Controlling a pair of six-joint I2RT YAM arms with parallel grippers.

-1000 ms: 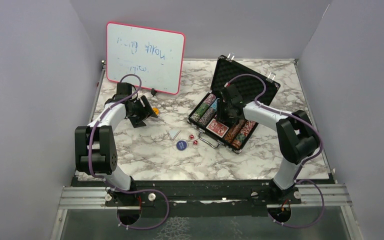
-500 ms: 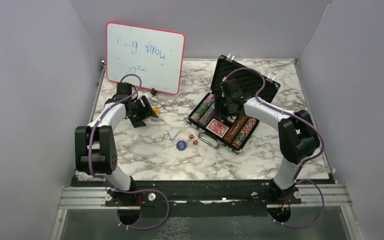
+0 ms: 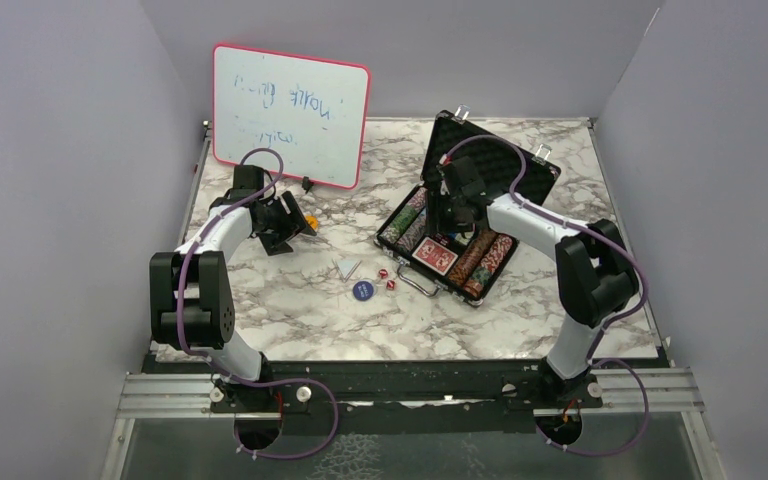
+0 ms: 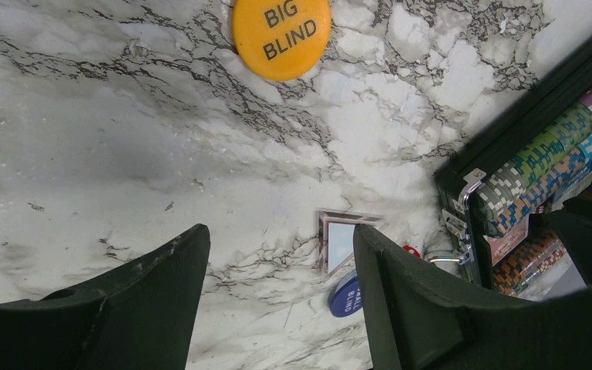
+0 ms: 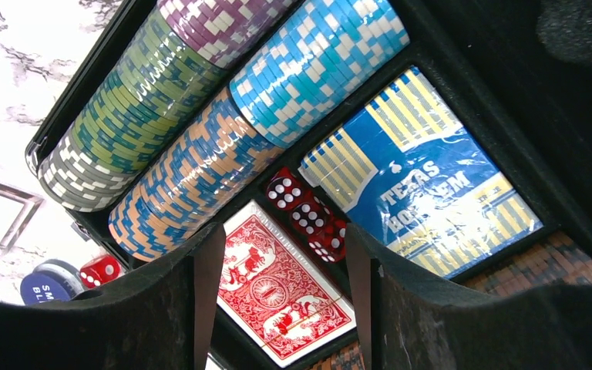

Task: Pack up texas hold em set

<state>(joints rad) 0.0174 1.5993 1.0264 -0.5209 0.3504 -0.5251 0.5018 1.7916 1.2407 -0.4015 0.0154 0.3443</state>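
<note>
The black case (image 3: 505,165) lies open at the right, holding striped chip stacks (image 3: 407,220) and red-backed cards (image 3: 435,256). My right gripper (image 5: 284,231) hangs open and empty over the case, above the cards (image 5: 277,285), three red dice (image 5: 308,216) and a blue card box (image 5: 424,208). Chip stacks (image 5: 200,100) lie beside them. My left gripper (image 4: 279,235) is open and empty above the marble. The orange "BIG BLIND" button (image 4: 280,35) lies just ahead of it. The blue button (image 3: 362,291) and two red dice (image 3: 387,277) lie on the table left of the case.
The pink-framed whiteboard (image 3: 290,115) leans at the back left, behind the left arm. A small clear triangular piece (image 3: 347,267) lies on the marble near the blue button. The case's metal handle (image 3: 418,283) faces the dice. Grey walls close in both sides.
My right gripper has drawn back a little toward the far side of the case, still open. The left arm and the loose pieces have not moved.
</note>
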